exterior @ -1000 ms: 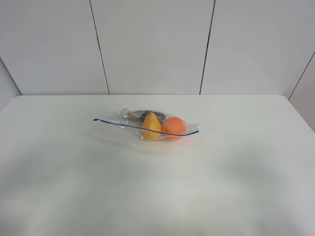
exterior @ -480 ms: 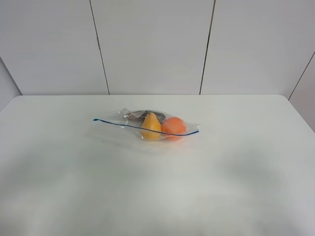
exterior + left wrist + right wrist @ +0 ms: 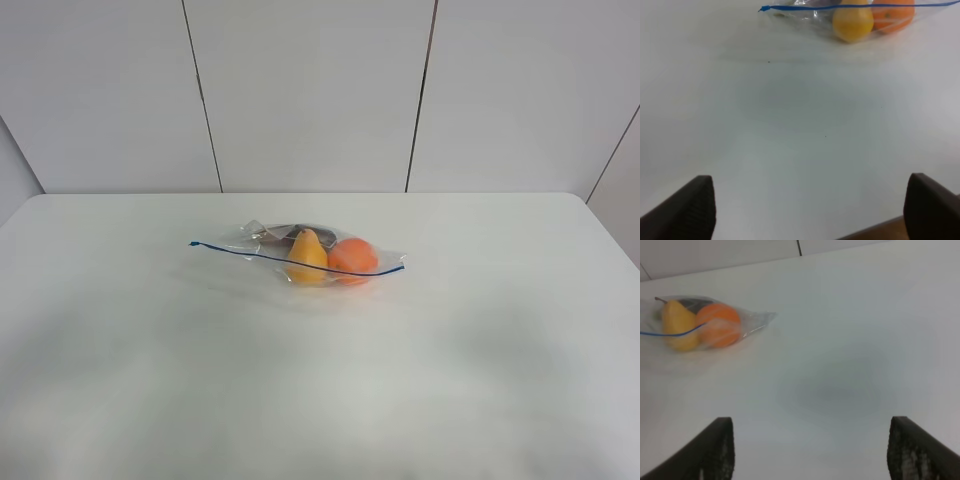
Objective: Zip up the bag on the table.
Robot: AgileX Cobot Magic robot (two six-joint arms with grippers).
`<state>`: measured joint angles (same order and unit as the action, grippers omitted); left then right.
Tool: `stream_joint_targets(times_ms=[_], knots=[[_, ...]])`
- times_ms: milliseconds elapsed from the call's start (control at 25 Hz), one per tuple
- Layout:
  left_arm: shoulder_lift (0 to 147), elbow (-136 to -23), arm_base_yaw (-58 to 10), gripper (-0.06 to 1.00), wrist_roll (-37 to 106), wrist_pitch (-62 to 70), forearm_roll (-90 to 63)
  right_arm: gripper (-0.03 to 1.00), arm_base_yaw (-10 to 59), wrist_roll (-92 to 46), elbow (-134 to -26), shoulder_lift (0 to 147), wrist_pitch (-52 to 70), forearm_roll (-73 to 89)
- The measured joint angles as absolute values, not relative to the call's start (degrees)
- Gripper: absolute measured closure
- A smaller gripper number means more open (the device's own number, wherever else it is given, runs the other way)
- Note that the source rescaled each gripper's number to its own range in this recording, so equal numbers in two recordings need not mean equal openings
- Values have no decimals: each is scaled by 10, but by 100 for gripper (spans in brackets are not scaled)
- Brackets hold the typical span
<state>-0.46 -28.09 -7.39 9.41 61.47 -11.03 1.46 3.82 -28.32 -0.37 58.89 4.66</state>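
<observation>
The clear plastic bag (image 3: 262,243) lies on the white table (image 3: 320,380) a little behind its middle. A thin blue zip line (image 3: 240,253) runs along its near edge. A yellow pear (image 3: 307,256), an orange fruit (image 3: 352,258) and a dark item (image 3: 290,231) show through it. The bag also shows in the left wrist view (image 3: 805,15) and in the right wrist view (image 3: 752,322). My left gripper (image 3: 810,210) is open, well short of the bag. My right gripper (image 3: 810,452) is open, to the right of the bag and apart from it. Neither arm shows in the exterior view.
A white panelled wall (image 3: 310,95) stands behind the table's far edge. A small dark speck (image 3: 768,62) lies on the table in front of the bag's left end.
</observation>
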Motion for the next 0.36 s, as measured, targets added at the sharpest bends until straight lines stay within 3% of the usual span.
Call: stream_joint_targets(times_ms=[360], knots=[[-5, -281, -74, 1, 94, 615, -110, 24, 15, 38, -283, -4, 589, 47]])
